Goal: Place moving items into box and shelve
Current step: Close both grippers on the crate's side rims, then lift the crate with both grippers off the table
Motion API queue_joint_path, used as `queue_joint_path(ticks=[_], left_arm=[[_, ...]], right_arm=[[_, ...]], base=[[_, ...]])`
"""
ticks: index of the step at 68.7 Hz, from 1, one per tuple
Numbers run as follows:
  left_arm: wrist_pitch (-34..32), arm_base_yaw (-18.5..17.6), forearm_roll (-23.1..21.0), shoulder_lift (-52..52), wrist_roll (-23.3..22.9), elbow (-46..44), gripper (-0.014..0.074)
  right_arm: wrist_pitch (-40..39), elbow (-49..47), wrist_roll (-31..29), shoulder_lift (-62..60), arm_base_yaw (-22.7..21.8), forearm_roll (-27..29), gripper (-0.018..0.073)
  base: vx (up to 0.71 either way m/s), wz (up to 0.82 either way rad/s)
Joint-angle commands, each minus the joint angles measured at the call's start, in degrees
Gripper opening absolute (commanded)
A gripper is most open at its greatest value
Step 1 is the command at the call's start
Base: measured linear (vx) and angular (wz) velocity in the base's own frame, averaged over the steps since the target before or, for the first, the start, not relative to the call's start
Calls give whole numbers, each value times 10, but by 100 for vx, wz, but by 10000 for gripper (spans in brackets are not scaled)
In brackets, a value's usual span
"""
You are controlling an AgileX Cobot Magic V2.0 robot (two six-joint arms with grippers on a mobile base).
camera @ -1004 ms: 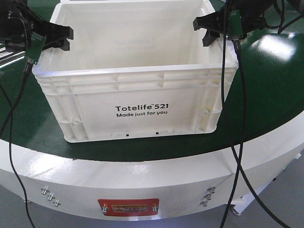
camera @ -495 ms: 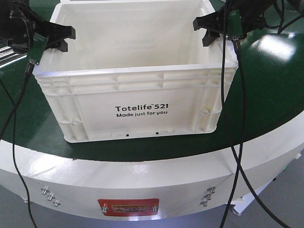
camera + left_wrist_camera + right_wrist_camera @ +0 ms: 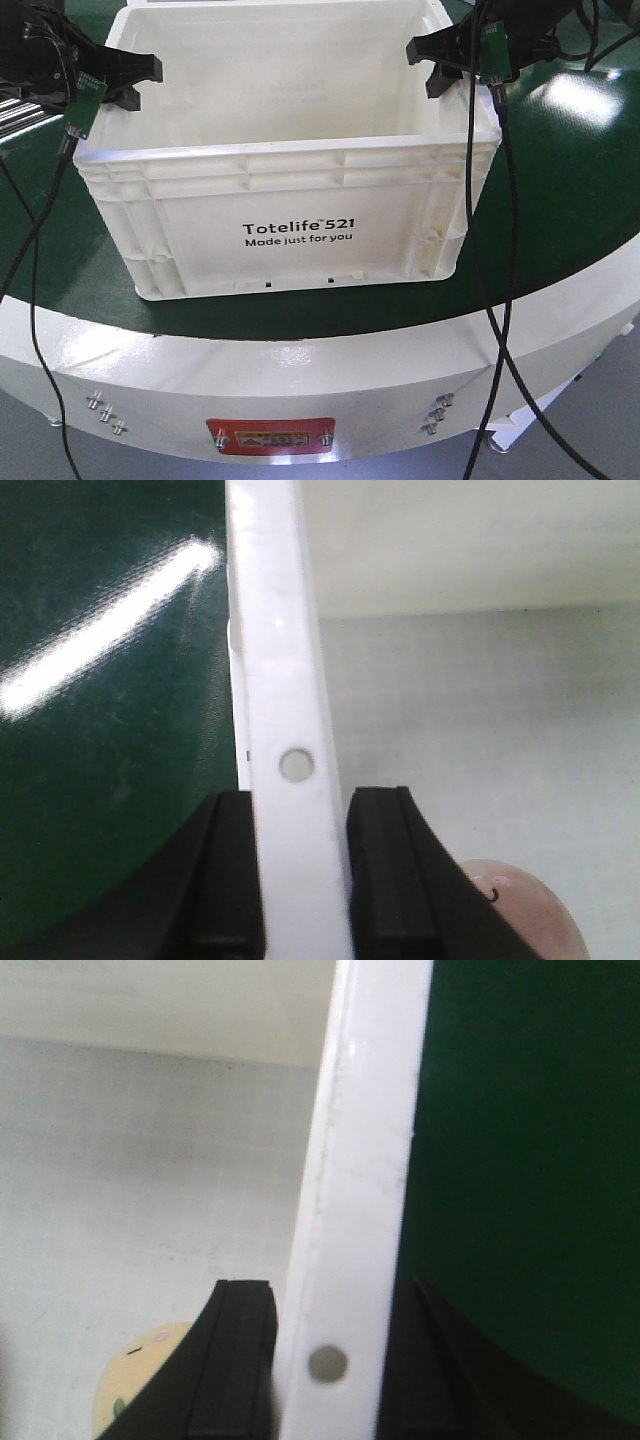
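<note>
White box (image 3: 300, 180) on green counter (image 3: 570, 200), left tool (image 3: 143, 83) and right tool (image 3: 422, 68) each pinching a side rim, mauve plush (image 3: 515, 910) and yellow plush (image 3: 145, 1385) inside.

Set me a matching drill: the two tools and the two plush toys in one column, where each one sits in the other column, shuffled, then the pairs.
Things:
1. left tool
2. right tool
3. mauve plush toy
4. yellow plush toy

Places:
A. inside the box, by its right wall
B. astride the box's left rim
C. inside the box, by its left wall
D. astride the box's right rim

Pairs: 1-B; 2-D; 3-C; 4-A.
</note>
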Motion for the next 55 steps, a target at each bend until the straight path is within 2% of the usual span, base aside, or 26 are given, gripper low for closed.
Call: queue_joint_path(ticks=[1,8,26,55], left_arm=[[-27,1,-1,-21,13,-17,-28],[-28,1,-4,-23,21,-17,-28],[-41,1,-55,-42,66,-18,-26],[-42,1,-60,-87,74,-19,-20]], right_arm=[[-6,-15,-32,-26,0,33,-12],[-7,-15,-36,-29,0,49,-12],[-7,-15,-36,-55,0,54,-12],[14,-15,-35,-101,0,71,-12]], base=[[0,0],[0,0],[0,0],[0,0]])
